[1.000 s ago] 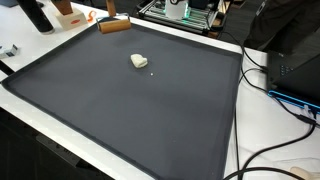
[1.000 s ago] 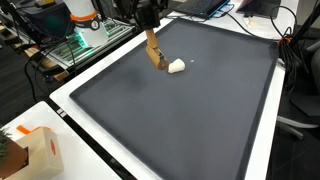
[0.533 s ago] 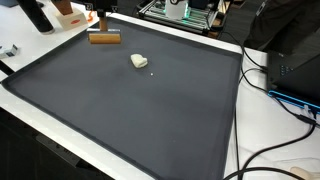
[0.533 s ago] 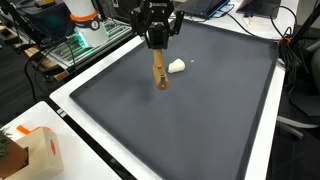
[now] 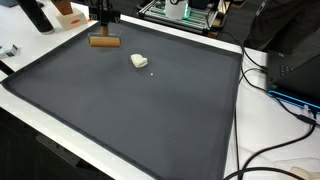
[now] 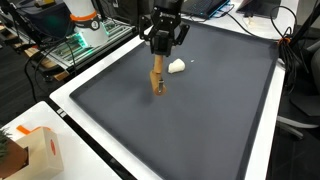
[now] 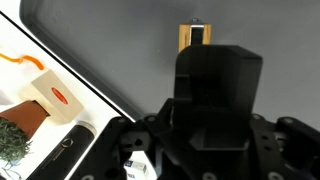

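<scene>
My gripper (image 6: 158,60) hangs over the far part of a dark mat (image 6: 200,120) and is shut on the handle of a small wooden roller (image 6: 157,80). The roller hangs low over the mat, or just touches it; I cannot tell which. In an exterior view the roller (image 5: 104,41) lies level under the fingers (image 5: 103,31). In the wrist view the roller (image 7: 186,38) shows past the black gripper body, with its metal frame across its middle. A small white lump (image 5: 139,61) lies on the mat next to the roller and also shows in an exterior view (image 6: 177,67).
The mat lies on a white table (image 6: 90,125). An orange-and-white box (image 6: 40,150) stands at the table's corner and shows in the wrist view (image 7: 50,100). Electronics (image 5: 180,10) stand behind the mat. Cables (image 5: 285,150) run along one side.
The gripper has carried the wooden roller away from the mat's edge, then slowed. The roller has gone from tilted to straight. The white lump has not moved.
</scene>
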